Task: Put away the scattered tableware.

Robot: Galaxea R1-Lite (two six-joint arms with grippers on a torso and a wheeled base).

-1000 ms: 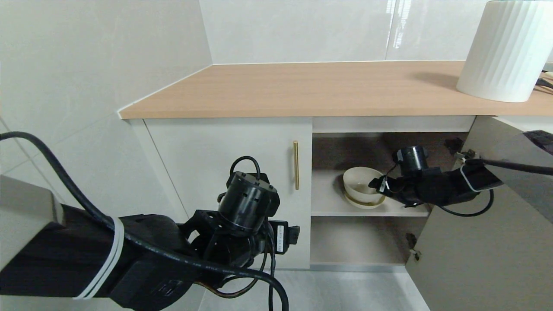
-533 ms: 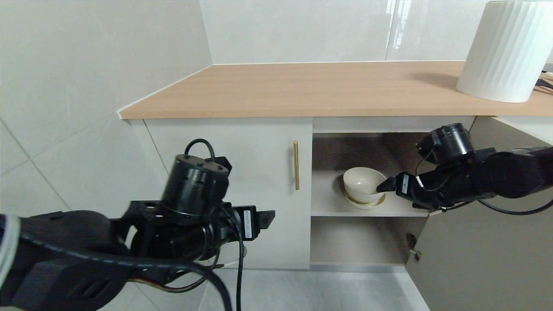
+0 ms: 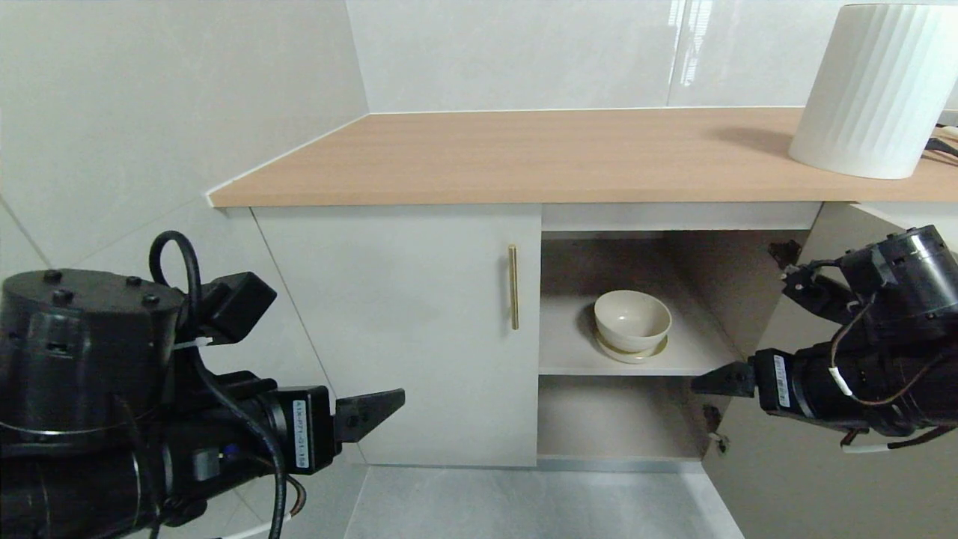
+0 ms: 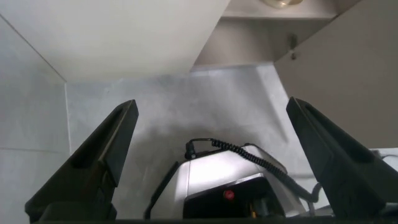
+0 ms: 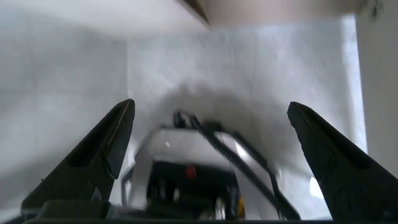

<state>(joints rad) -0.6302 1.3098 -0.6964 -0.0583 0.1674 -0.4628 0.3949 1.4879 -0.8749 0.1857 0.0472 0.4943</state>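
A cream bowl (image 3: pixel 632 320) sits upright on a small plate (image 3: pixel 627 352) on the middle shelf (image 3: pixel 569 352) of the open cabinet. My right gripper (image 3: pixel 711 382) hangs outside the cabinet, below and to the right of the bowl, in front of the open door. In the right wrist view the right gripper (image 5: pixel 211 118) is open with nothing between its fingers. My left gripper (image 3: pixel 378 410) is low at the left, in front of the closed door. Its wrist view shows the left gripper (image 4: pixel 211 124) open and holding nothing, with the floor beyond it.
The left cabinet door (image 3: pixel 404 329) is closed and has a gold handle (image 3: pixel 513 287). The right door (image 3: pixel 823 434) stands swung open. A white ribbed cylinder (image 3: pixel 876 90) stands on the wooden countertop (image 3: pixel 524 157). The lower shelf (image 3: pixel 606 434) is bare, and tiled floor (image 3: pixel 524 501) lies below.
My right gripper moved away from the bowl and pulled out of the cabinet, down and to the right. My left arm drew back and higher to the left. The bowl stayed put.
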